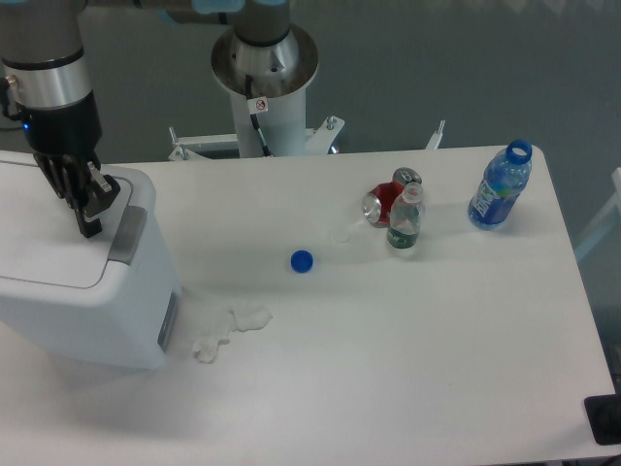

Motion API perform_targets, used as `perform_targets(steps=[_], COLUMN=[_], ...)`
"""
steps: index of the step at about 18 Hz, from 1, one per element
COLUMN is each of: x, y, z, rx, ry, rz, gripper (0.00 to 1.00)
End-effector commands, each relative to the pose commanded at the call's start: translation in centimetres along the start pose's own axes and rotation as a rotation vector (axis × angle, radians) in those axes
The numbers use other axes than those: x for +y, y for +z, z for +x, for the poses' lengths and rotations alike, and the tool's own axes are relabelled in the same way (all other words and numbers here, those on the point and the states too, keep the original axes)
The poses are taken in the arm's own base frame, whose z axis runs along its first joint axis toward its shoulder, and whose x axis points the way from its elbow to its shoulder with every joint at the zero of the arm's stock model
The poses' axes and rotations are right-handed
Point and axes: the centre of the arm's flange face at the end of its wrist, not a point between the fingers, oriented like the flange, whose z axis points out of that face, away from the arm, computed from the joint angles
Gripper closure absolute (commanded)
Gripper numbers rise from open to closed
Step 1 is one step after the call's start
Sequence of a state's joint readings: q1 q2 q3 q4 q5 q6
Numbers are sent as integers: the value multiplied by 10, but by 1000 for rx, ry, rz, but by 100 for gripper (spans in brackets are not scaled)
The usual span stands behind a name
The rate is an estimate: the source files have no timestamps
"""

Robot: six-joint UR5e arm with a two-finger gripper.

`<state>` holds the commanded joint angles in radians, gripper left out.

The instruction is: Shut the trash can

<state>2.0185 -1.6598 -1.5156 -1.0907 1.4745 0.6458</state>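
I see the trash can (87, 282) at the left edge of the table (408, 359), on the near-left part. Its flat white lid (44, 238) lies down on the body, and the grey latch panel (127, 233) sits along the right side of the lid. What is inside the can I cannot see. The gripper (85, 216) points down at the far right corner of the lid, with its tips at the lid surface. The two dark fingers (89, 223) appear pressed close together with nothing between them, but I cannot tell this for sure.

Just right of the can, near its base, lie some crumpled white paper pieces (228, 328). Further right, a blue bottle cap (302, 260) lies alone on the table. Then comes a small clear bottle (405, 222) standing upright, and a red can (386, 199) lies on its side touching it from behind. At the far right stands an open blue bottle (500, 188), well apart from the others. Behind the table stands the arm's white base column (264, 87).
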Motion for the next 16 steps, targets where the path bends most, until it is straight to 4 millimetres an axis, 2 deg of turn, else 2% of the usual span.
perform_targets(steps=[1, 2, 3, 4, 7, 8, 9, 13, 16], x=[1, 2, 3, 5, 16, 20, 26, 63, 106], y=[-7, -13, -18, -21, -21, -21, -20, -8, 20], z=[-8, -17, -25, -34, -54, -62, -73, -126, -163], rx=[5, 4, 0, -4, -22, -28, -36, -66, -59], ry=[-13, -30, -39, -53, -91, -109, -130, -199, -181], rz=[23, 39, 52, 60, 56, 52, 47, 8, -56], gripper=[91, 73, 63, 47, 22, 19, 2, 0, 0])
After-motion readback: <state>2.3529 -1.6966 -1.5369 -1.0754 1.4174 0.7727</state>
